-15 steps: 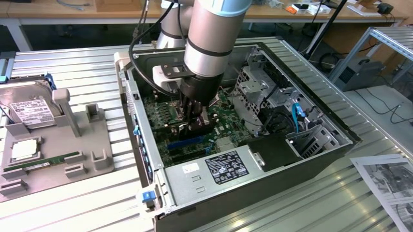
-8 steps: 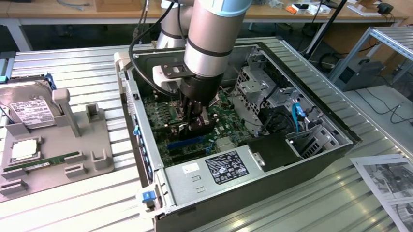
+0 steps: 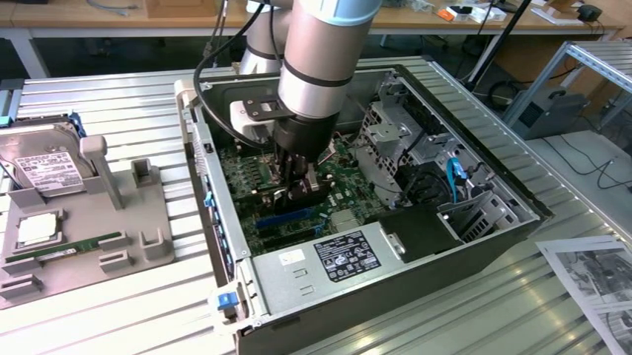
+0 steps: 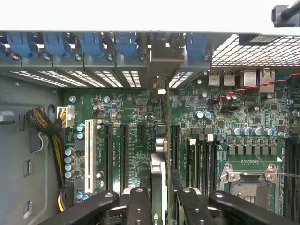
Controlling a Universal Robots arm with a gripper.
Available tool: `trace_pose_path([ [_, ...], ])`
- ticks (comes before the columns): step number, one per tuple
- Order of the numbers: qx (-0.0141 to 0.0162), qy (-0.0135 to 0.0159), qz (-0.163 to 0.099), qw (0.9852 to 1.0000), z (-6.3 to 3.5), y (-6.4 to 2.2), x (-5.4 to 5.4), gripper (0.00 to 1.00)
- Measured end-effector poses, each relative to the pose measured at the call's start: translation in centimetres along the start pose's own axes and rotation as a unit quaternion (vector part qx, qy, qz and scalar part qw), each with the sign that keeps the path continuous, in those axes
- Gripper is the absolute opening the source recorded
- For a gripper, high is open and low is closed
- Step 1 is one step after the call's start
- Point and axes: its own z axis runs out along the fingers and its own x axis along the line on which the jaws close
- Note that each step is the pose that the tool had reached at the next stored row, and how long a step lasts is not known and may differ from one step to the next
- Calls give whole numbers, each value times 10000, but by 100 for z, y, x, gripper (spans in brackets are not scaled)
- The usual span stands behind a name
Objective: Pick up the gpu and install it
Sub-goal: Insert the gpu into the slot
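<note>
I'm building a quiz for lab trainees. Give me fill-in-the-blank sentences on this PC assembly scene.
1. The gripper holds the gpu above the green ___ inside the computer case.
2. The hard drive rests on the gray fixture on the exterior view's ___ of the case.
3. The clips along the case's slot wall are ___ in colour.
Missing words: motherboard; left; blue.

gpu (image 4: 160, 145) upright in tool (image 4: 161, 201), above motherboard (image 4: 126, 108), inside case (image 3: 425, 310).
</note>
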Motion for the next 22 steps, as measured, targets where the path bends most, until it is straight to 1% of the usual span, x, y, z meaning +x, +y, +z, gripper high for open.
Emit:
trace_pose_path([
  [7,-2,-1,0,10000,0,-5,0,27],
  [8,-22,-4,1,10000,-2,-37,0,27],
  [9,-64,-15,-1,10000,-4,-69,2,27],
  [19,-64,-15,-1,10000,-7,-115,2,27],
  [22,-65,-15,-1,10000,-7,-115,2,27],
])
